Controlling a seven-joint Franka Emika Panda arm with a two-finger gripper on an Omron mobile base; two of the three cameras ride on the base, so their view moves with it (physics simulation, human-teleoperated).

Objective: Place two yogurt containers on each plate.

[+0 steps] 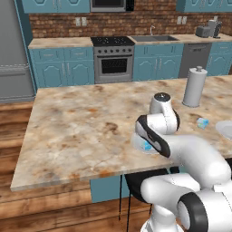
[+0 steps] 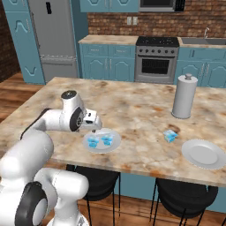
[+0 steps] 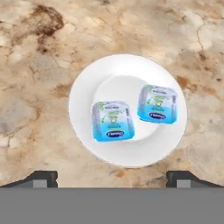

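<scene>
1. The gripper (image 3: 112,177) hangs above the near plate (image 3: 83,94) with its jaws spread wide and empty, so both cups can sit free.
2. Two yogurt cups (image 3: 112,121) (image 3: 157,103) lie side by side on that plate, one at centre, one toward 2 o'clock.
3. The far plate (image 2: 204,154) is bare; remaining yogurt (image 2: 170,135) waits on the counter (image 2: 132,106), near its 10 o'clock edge, likely next.
</scene>
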